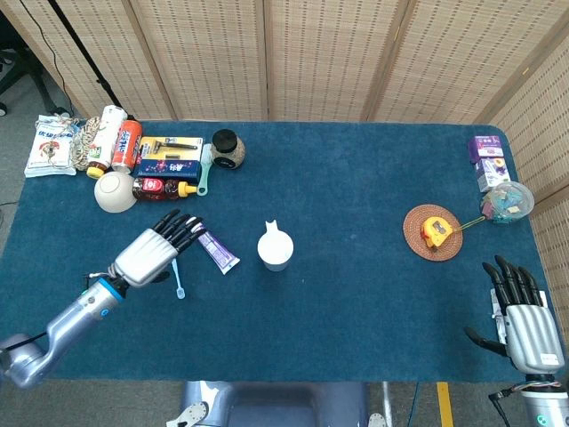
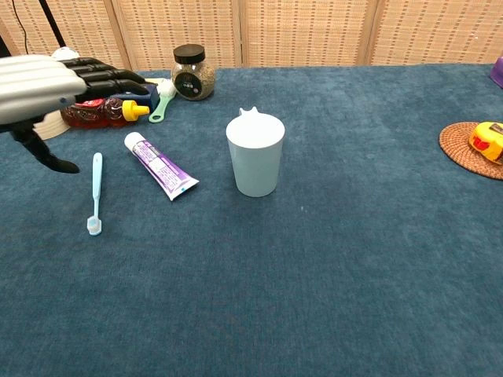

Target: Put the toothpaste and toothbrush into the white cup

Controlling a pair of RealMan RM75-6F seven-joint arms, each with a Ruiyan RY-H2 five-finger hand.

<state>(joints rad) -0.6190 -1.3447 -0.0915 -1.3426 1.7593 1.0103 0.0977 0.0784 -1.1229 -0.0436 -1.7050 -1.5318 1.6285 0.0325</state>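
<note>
While nothing is held: the left hand (image 1: 153,253) has its fingers (image 2: 106,76) straight and spread, empty.
Reach: it hovers above the toothbrush (image 2: 95,192), seemingly lining up a pick.
Toothpaste (image 2: 160,166): flat on the tabletop (image 2: 330,275), between toothbrush and white cup (image 2: 255,155).
White cup: upright, empty-looking, mouth open for drop-in.
Right hand (image 1: 524,322): fingers spread, holding nothing, parked well apart at the tabletop's corner.
Left arm: forearm low, angling in from the near-left edge.
</note>
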